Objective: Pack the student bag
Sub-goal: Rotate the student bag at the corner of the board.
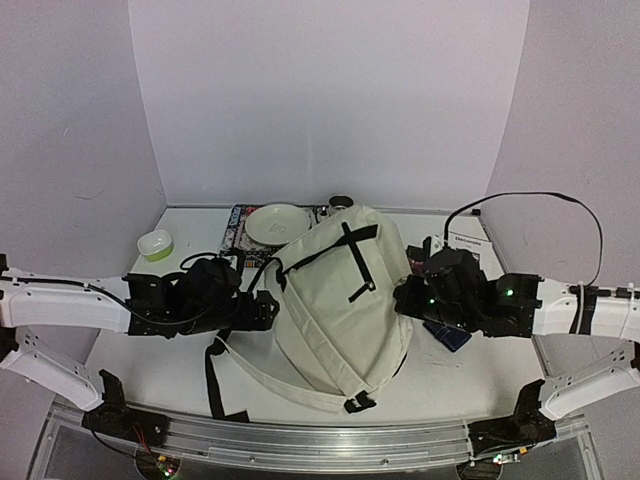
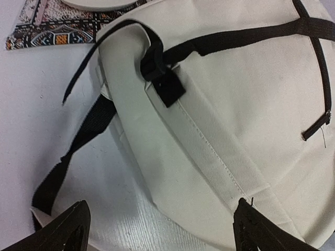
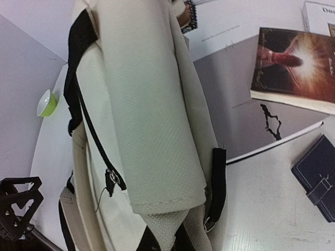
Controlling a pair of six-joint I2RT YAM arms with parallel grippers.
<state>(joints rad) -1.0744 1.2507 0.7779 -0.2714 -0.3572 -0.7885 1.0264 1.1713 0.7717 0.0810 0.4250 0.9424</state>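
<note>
The student bag (image 1: pixel 340 300), cream fabric with black straps, lies in the middle of the table. My left gripper (image 1: pixel 262 308) is at its left side. In the left wrist view the bag (image 2: pixel 225 104) fills the frame and my left gripper (image 2: pixel 162 238) is wide open, its fingertips (image 2: pixel 70 230) astride the bag's lower edge without closing on it. My right gripper (image 1: pixel 405 298) is at the bag's right side. In the right wrist view my right gripper (image 3: pixel 170 243) is shut on a fold of the bag's fabric (image 3: pixel 152 130), which is pulled up taut.
A green bowl (image 1: pixel 155 243), a white plate (image 1: pixel 278 223) on a patterned mat (image 1: pixel 235 240) and a small can (image 1: pixel 341 203) stand behind the bag. Right of the bag lie a dark-covered book (image 3: pixel 296 68), a navy wallet (image 3: pixel 316 180) and a white booklet (image 1: pixel 470 245).
</note>
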